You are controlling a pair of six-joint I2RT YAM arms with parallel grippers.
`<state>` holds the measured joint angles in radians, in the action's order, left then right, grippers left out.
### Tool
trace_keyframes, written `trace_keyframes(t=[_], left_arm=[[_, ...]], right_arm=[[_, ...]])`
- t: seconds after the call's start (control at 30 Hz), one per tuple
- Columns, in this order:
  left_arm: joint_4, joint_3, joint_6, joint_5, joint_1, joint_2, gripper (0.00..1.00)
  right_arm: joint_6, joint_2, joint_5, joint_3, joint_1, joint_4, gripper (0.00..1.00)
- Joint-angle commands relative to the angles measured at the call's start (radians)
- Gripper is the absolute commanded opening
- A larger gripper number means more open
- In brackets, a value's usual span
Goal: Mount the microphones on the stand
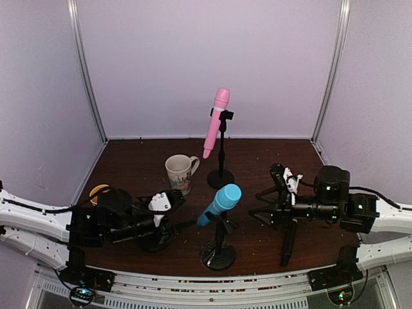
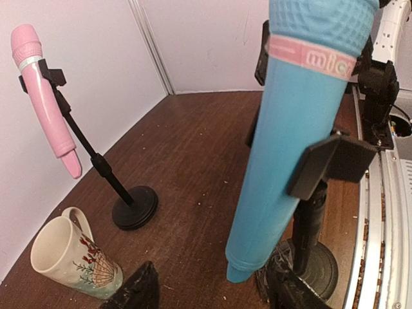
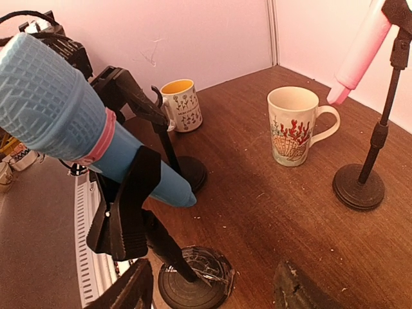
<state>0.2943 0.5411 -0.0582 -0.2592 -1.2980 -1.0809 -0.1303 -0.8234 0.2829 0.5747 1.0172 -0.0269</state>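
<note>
Two of three are up. The pink microphone [image 1: 216, 122] sits clipped on its stand [image 1: 221, 175] at 12 o'clock on the tabletop [image 1: 257, 158]. The light blue microphone [image 1: 219, 205] rests tilted in the clip of the nearer stand [image 1: 217, 254], toward 6 o'clock. What looks like the black microphone [image 1: 288, 244] lies at 4 o'clock under the right arm, unmounted. A third stand [image 3: 168, 138] at 8 o'clock shows an empty clip. The left hand [image 2: 209, 278] has its fingers apart just short of the blue one's tail, and the right hand [image 3: 215, 270] is spread and holds nothing. By the look of it, one microphone remains to mount.
</note>
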Motion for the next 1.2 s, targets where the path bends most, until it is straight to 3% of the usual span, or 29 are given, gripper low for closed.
trace_keyframes(t=[0.0, 0.3, 0.47, 0.6, 0.67, 0.77, 0.9, 1.03, 1.17], left_arm=[[-0.162, 0.092, 0.025, 0.000, -0.009, 0.034, 0.59], [-0.429, 0.221, 0.083, -0.001, -0.049, 0.035, 0.54], [-0.599, 0.313, 0.162, -0.080, -0.049, 0.046, 0.54], [-0.693, 0.372, 0.239, -0.195, -0.049, 0.049, 0.55], [-0.759, 0.404, 0.278, -0.246, -0.049, 0.043, 0.55], [-0.832, 0.434, 0.330, -0.302, -0.049, 0.040, 0.55], [-0.781, 0.389, 0.256, -0.157, -0.063, 0.087, 0.55], [-0.653, 0.294, 0.162, -0.125, -0.115, 0.156, 0.58], [-0.623, 0.293, 0.124, -0.137, -0.115, 0.128, 0.59]], right_arm=[[-0.028, 0.050, -0.041, -0.028, 0.012, -0.029, 0.65], [-0.034, 0.101, -0.125, -0.062, 0.067, -0.087, 0.65], [-0.059, 0.107, -0.227, -0.041, 0.084, -0.140, 0.65], [-0.160, 0.096, -0.487, 0.033, 0.083, -0.286, 0.65], [-0.246, 0.080, -0.538, 0.076, 0.084, -0.361, 0.65], [-0.297, 0.063, -0.481, 0.072, 0.083, -0.386, 0.66], [-0.329, 0.086, -0.419, 0.031, 0.090, -0.378, 0.67], [-0.284, 0.183, -0.192, -0.049, 0.121, -0.176, 0.69], [-0.236, 0.194, -0.223, -0.049, 0.210, -0.068, 0.80]])
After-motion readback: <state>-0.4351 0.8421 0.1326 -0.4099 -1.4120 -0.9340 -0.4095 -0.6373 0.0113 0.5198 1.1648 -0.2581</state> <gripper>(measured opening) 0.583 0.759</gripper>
